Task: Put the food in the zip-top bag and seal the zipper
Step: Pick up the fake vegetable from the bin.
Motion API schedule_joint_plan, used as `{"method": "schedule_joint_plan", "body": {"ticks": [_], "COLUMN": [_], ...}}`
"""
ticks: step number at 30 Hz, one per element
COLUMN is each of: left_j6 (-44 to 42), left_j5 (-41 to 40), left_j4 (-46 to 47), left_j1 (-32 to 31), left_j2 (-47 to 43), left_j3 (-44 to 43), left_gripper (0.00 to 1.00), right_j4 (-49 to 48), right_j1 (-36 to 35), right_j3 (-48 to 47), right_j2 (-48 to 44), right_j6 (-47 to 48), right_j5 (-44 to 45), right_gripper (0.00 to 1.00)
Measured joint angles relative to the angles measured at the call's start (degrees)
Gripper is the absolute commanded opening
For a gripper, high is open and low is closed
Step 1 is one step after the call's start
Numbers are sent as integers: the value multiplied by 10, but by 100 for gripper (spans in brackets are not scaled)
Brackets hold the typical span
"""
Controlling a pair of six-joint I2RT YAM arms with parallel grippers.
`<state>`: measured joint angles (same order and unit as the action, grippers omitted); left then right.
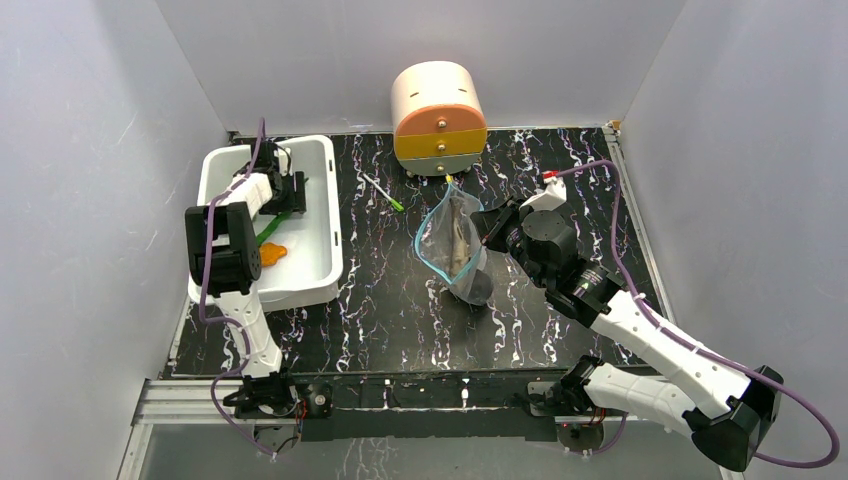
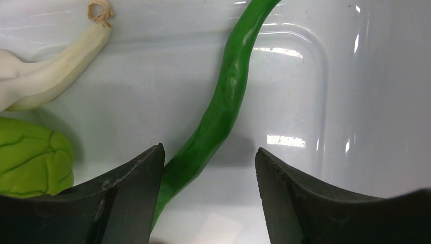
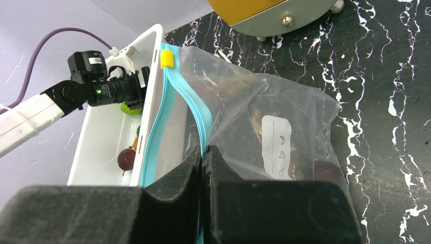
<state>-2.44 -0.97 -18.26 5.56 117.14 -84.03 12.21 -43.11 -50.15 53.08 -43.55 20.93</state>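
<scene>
The zip-top bag (image 1: 447, 238) stands upright on the black table, mouth open, with a grey-brown fish (image 1: 461, 232) and a dark ball (image 1: 479, 288) inside. My right gripper (image 3: 203, 149) is shut on the bag's mouth edge at the teal zipper (image 3: 198, 119), below its yellow end tab (image 3: 166, 58). My left gripper (image 2: 209, 149) is open low inside the white tub (image 1: 318, 262). The long green pepper (image 2: 223, 101) runs between its fingers, close against the left one. A lime-green fruit (image 2: 30, 157) lies to the left. An orange lump (image 1: 272, 253) and a dark ball (image 3: 126, 158) also sit in the tub.
A pale white toy vegetable (image 2: 56, 61) lies in the tub beyond the lime-green fruit. A thin white pen with a green tip (image 1: 383, 192) lies between tub and bag. A cream, orange and yellow drawer unit (image 1: 440, 118) stands at the back. Grey walls enclose the table.
</scene>
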Motion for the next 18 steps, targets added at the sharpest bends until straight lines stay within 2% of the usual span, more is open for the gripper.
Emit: {"method": "schedule_joint_plan", "body": {"ticks": [2, 8, 18], "left_j6": [-2, 0, 24], "left_j5": [0, 0, 1], "left_j4": [-3, -8, -28], "left_j1": [0, 0, 0], "left_j2": [5, 17, 13], "left_j3": [-4, -18, -16], "left_gripper": [59, 35, 6], "right_j4": [0, 0, 0], "right_j1": [0, 0, 0], "right_j3": [0, 0, 0], "right_j2": [0, -1, -4], "right_j6": [0, 0, -3], "right_j5": [0, 2, 1], "right_gripper": [0, 0, 0]}}
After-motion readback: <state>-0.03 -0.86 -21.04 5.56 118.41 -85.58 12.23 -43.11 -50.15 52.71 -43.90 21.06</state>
